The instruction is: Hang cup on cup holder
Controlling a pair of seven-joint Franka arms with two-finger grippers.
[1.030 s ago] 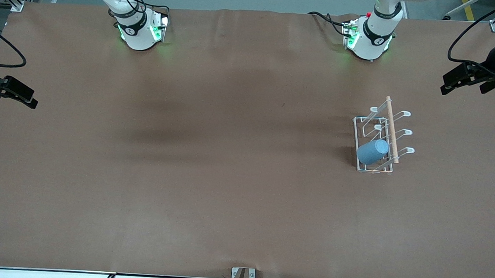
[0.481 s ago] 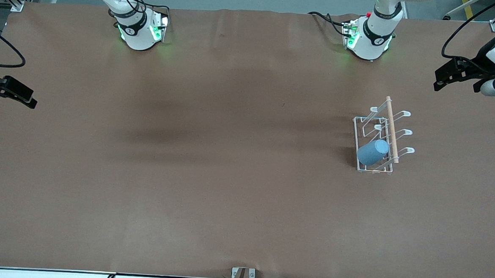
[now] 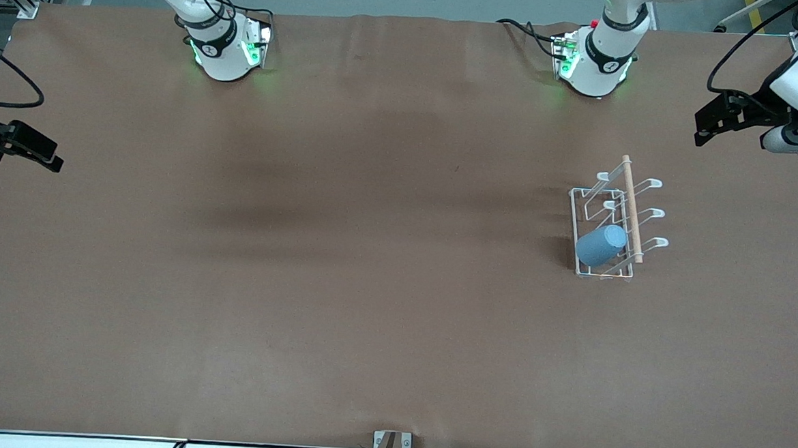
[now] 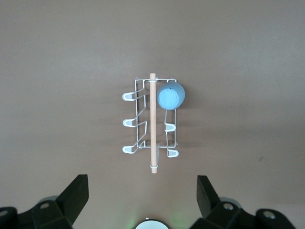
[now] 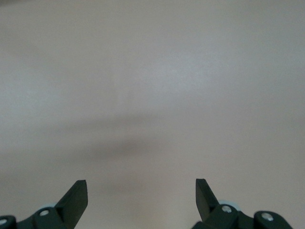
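Observation:
The light-blue cup (image 3: 601,245) sits upside down and tilted on a prong of the white wire cup holder (image 3: 630,195), at the holder's end nearest the front camera. Nothing holds it. The holder stands toward the left arm's end of the table. In the left wrist view the cup (image 4: 170,97) and the holder (image 4: 153,124) lie well below my left gripper (image 4: 142,180). My left gripper (image 3: 701,128) is open and empty, up over the table's edge at the left arm's end. My right gripper (image 3: 47,154) is open and empty over the right arm's end, and its wrist view (image 5: 141,183) shows only bare table.
The brown table cloth (image 3: 368,284) covers the whole table. The two arm bases (image 3: 223,51) (image 3: 595,63) stand along the edge farthest from the front camera. Cables and a small bracket (image 3: 391,445) lie along the near edge.
My left gripper has shifted a little toward the middle of the table and toward the bases. The cup, the holder and the right gripper have barely moved.

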